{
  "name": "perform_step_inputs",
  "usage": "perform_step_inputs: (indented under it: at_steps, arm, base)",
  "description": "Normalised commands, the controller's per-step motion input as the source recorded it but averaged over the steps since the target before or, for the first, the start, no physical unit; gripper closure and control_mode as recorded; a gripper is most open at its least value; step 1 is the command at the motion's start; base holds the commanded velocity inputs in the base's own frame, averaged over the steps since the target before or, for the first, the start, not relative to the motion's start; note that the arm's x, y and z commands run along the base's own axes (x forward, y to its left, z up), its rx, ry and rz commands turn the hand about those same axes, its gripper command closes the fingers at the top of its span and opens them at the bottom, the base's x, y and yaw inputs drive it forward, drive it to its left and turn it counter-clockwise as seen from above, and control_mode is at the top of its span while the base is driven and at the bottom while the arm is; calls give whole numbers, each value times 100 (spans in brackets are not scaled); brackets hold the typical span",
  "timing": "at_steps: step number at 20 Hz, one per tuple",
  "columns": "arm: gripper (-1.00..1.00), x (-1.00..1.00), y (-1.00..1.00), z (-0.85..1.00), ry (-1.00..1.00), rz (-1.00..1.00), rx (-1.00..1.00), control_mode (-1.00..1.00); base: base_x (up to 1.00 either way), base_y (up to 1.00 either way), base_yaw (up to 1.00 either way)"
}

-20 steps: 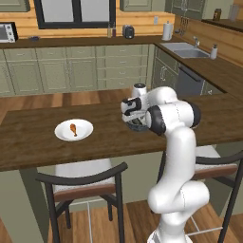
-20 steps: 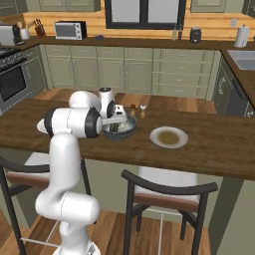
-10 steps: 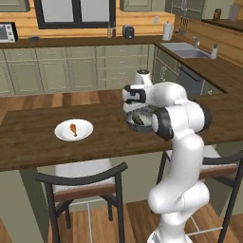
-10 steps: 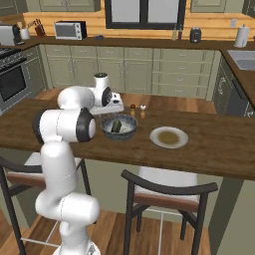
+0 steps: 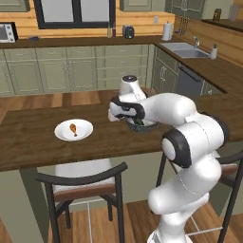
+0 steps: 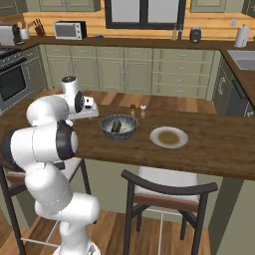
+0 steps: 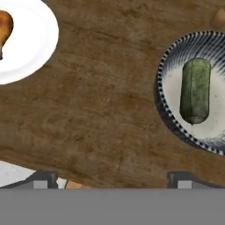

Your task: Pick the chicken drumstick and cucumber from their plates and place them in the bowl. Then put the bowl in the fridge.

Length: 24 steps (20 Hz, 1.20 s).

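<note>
Gripper (image 7: 110,178) spread wide and empty, over bare worktop (image 7: 101,110) between bowl (image 7: 169,121) and drumstick plate (image 7: 30,48), likely crossing for the next pick. Cucumber (image 7: 195,90) lies flat inside bowl, so half the loading looks done. Chicken drumstick (image 5: 73,128) sits alone on its plate. Other plate (image 6: 169,137) holds no food

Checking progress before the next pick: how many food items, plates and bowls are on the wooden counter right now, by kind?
Food items: 2, the cucumber lying in the bowl and the chicken drumstick on its plate.
Plates: 2, the white plate under the drumstick and the emptied plate.
Bowls: 1, the bowl.
Total: 5.
</note>
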Motion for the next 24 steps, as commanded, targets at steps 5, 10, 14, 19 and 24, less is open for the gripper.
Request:
perform_step_inputs:
  at_steps: [5, 10, 14, 19, 24]
  arm:
    - [-100, -100, 100, 2, -14, -17, 11, -100]
    - [-100, -22, 97, 29, -8, -17, 18, -100]
    - [-100, 66, 73, 20, 1, 0, 1, -100]
    - [-100, 77, 60, -4, 3, 0, -5, -100]
    - [-100, 75, 48, -41, 0, 0, -1, -100]
  base:
    - [0, 0, 0]
    - [0, 0, 0]
    - [0, 0, 0]
    - [0, 0, 0]
    - [0, 0, 0]
